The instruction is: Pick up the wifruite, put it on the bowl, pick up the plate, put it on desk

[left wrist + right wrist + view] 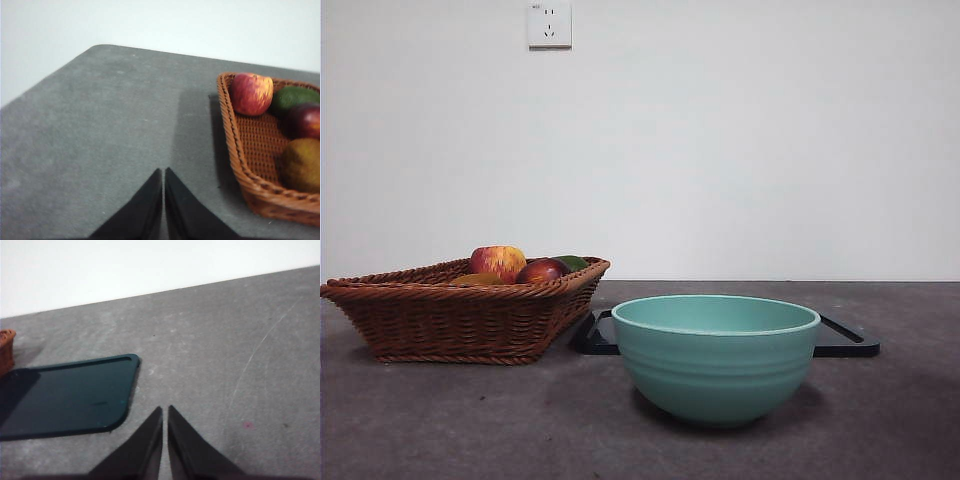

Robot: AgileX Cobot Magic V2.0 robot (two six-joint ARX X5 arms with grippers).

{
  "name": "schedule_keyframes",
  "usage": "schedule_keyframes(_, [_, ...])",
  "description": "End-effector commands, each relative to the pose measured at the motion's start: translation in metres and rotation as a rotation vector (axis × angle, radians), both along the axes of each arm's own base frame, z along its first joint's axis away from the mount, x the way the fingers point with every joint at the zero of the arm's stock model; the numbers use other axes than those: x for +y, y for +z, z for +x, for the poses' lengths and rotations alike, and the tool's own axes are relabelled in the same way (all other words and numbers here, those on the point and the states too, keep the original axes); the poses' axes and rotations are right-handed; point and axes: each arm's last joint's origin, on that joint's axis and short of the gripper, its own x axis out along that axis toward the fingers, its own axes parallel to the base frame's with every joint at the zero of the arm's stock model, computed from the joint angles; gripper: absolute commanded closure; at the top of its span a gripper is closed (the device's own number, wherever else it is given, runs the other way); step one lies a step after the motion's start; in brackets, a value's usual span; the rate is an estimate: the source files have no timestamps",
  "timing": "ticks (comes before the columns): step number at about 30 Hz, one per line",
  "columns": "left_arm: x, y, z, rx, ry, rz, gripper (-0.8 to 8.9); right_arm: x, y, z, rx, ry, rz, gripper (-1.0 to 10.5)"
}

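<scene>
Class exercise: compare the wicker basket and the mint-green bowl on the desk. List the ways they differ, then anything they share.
1. The basket is woven brown wicker; the bowl is smooth mint-green glaze with faint ridges.
2. The basket is shallow and angular; the bowl is deep and round.
3. The basket holds fruit, including a red-yellow apple; no fruit shows above the bowl's rim.
Shared: both stand upright on the desk.
</scene>
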Motion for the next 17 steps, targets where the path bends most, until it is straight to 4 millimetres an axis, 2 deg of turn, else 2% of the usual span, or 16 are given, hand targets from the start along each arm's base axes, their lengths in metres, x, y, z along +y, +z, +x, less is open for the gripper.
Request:
schedule_keyframes(1, [0.0,-0.007,0.001,0.013,0.024,-0.118,8.06,0.0,-0.002,0.0,0.015,-0.002,0.069,9.4])
schedule_keyframes(9, [0.0,0.003,-0.001,-0.026,0.041,-0.244,8.06,0.002,0.007,-0.001,-0.011,0.045,0.107,9.4])
schedule_keyframes(17, [-0.002,0.03,-0.006,-0.085,-0.022,-0.263,8.04,0.002,0.036,-0.007,-0.1,0.048,0.1,9.4])
